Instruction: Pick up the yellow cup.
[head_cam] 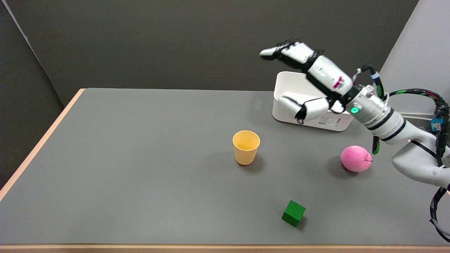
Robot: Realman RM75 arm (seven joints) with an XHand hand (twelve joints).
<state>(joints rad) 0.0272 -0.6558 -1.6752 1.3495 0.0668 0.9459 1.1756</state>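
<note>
Tabletop (pixel 140 168): We see a grey surface with a pale wooden edge along its left and near sides, carrying four things, all set toward the middle and right.

Cup (pixel 246 147): The yellow cup stands upright near the middle of the tabletop, mouth up, apparently empty, with nothing touching it. It is well apart from everything else.

Block (pixel 293 213): A small green cube sits nearer to us, to the right of the cup and apart from it.

Bin (pixel 286 105): A white open box rests at the far right of the tabletop, partly hidden behind the arm.

Hand (pixel 309 80): The right hand hangs in the air in front of the bin, up and to the right of the cup. We see it released and holding nothing, its fingers stretched out leftward and the thumb spread wide below them. The fingertips are blurred, so we cannot give their exact pose.

Ball (pixel 355 159): A pink ball lies below the forearm, near the right edge, untouched.

Progress: We judge the task barely begun. The hand points leftward, not at the cup, and is well short of it and above it. The descent, the closing of fingers around the cup and the lift are all left to do.
</note>
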